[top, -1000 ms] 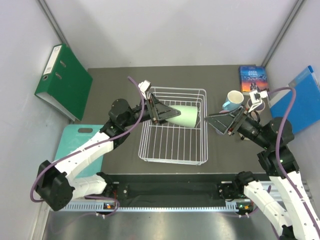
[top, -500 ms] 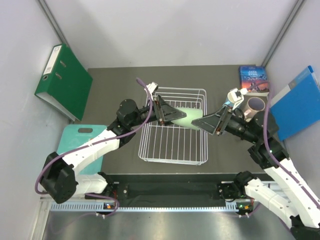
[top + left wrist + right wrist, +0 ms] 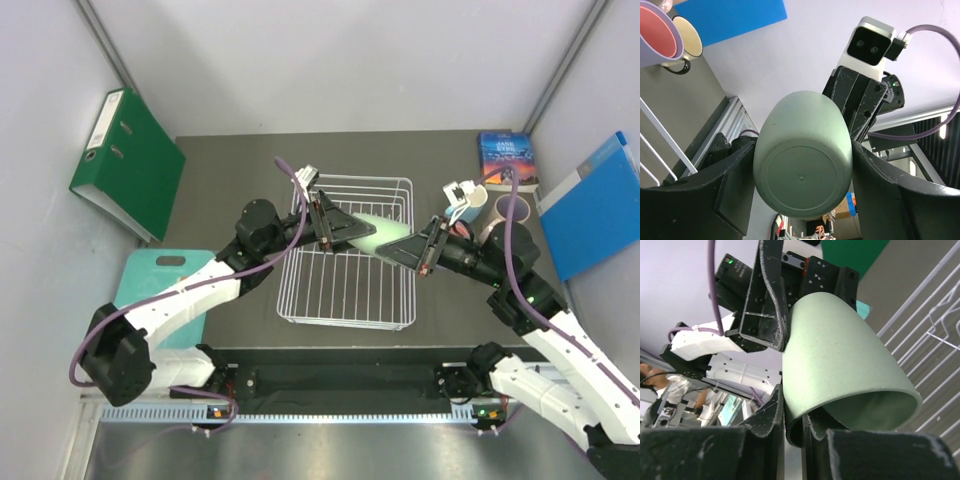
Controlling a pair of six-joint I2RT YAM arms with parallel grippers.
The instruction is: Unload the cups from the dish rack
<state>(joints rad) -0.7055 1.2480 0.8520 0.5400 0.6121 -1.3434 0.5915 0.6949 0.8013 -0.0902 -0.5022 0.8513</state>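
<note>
Left gripper (image 3: 348, 230) is clamped on the base end of the sage green cup (image 3: 385, 233), holding it on its side in the air above the far right part of the dish rack (image 3: 345, 288). Right gripper (image 3: 408, 250) meets it from the rack's right side, one finger inside the mouth and one outside, pinched on the rim wall. This looks like a mid-air handover. Next, the left jaws should release only once the right hold is firm. Then the cup can go to the counter (image 3: 230, 180) right of the rack.
</note>
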